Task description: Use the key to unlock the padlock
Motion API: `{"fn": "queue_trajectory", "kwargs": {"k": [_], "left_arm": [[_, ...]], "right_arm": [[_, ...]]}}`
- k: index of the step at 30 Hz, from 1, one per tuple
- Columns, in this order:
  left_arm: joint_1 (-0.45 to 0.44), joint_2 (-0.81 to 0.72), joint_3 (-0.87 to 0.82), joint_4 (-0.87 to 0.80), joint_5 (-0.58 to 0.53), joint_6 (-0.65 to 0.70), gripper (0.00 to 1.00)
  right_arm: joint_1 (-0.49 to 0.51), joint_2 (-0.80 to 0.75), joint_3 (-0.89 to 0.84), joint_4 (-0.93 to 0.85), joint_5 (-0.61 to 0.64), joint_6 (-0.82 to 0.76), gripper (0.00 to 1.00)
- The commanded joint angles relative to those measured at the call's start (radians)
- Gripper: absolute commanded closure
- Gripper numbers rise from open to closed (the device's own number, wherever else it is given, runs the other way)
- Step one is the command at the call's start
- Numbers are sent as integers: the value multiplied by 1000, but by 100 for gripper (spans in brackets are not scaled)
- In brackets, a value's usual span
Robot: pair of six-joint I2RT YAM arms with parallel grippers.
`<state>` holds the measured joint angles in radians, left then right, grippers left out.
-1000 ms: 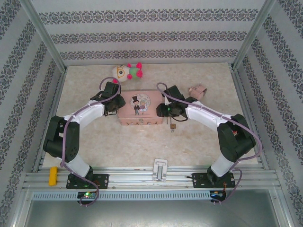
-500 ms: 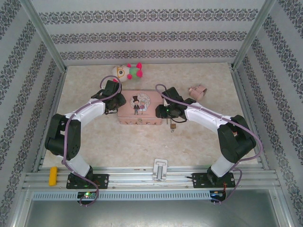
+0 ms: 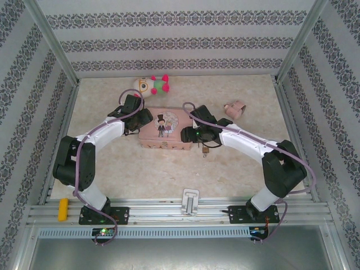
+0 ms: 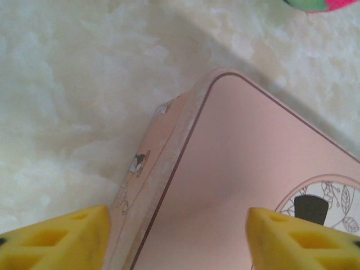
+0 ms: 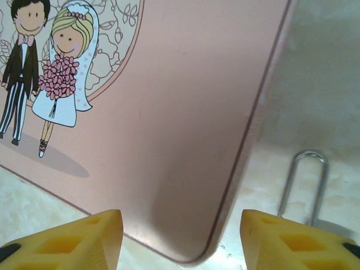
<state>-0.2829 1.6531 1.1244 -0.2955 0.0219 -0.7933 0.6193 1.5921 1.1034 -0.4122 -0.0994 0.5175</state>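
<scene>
The pink tin box [image 3: 166, 130] with a bride-and-groom picture lies mid-table. The tiny brass padlock [image 3: 206, 149] rests on the table just off its near right corner. Its silver shackle [image 5: 304, 185] stands beside the box edge in the right wrist view. My left gripper [image 3: 140, 119] is open above the box's left end, and its yellow fingertips [image 4: 62, 239] straddle the lid's edge [image 4: 179, 236]. My right gripper [image 3: 188, 134] is open over the box's right near corner [image 5: 180, 239], with nothing held. The key sticks out of the padlock's near end.
A plush toy [image 3: 152, 85] lies at the back behind the box. A small tan object [image 3: 234, 108] sits at the back right. A white bracket [image 3: 190, 201] and a yellow block [image 3: 63, 208] rest on the near rail.
Both grippers have opened wider. The right gripper has shifted slightly left over the box, and the box has turned a little.
</scene>
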Motion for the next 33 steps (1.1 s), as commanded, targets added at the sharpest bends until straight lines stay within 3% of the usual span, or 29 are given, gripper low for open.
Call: {"fn": "queue_trajectory", "kwargs": {"k": [1,7,12,15,18,24,27,33], "left_arm": [[24,-99,10,-56,-32,20,23],[45,-250,-28,-123,-155,84,1],[56,-402,-120,-134,-316,170,1],[56,-505,-214,-79,-402,240,1],[56,-614,-344,60,-477,324,1],[60,-742,-579,339,-512,533,1],[66,-747,-663,469,-531,635,1],[84,-687,-856,889,-468,768,1]], "right_arm": [[-5,-75,-6,-50,82,-29,40],[-58,-204,-70,-66,174,-53,35],[-142,-308,-137,-68,222,-86,27],[-187,-375,-186,-55,253,-111,18],[-233,-440,-240,-24,277,-127,2],[-345,-554,-348,54,318,-151,2],[-381,-601,-401,111,358,-178,2],[-414,-670,-538,341,387,-311,2]]}}
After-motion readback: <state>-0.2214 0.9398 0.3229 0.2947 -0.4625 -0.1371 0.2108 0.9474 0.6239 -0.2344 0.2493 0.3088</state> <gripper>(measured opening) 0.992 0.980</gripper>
